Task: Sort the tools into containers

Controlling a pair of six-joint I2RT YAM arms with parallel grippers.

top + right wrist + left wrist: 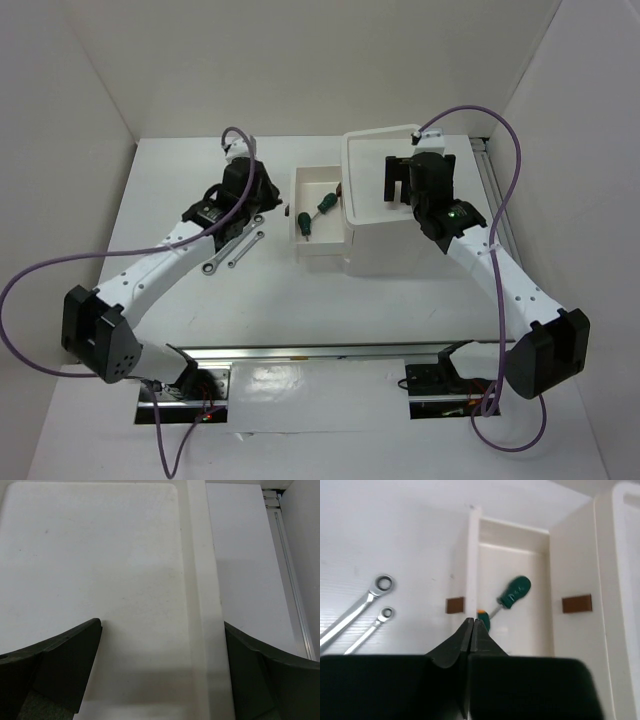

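Fingertips of left end effector [471,624] meet, gripping nothing.

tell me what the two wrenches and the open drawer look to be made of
The larger wrench and the smaller wrench: bare metal, probably steel; silver and shiny, with bright glints along the shafts. The drawer: likely moulded plastic; plain off-white, smooth thin walls, slight sheen.

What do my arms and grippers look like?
The left arm and right arm have white links, black joints, each trailing a purple cable. The left gripper and right gripper have black tapered fingers. A green light glows on the right arm.
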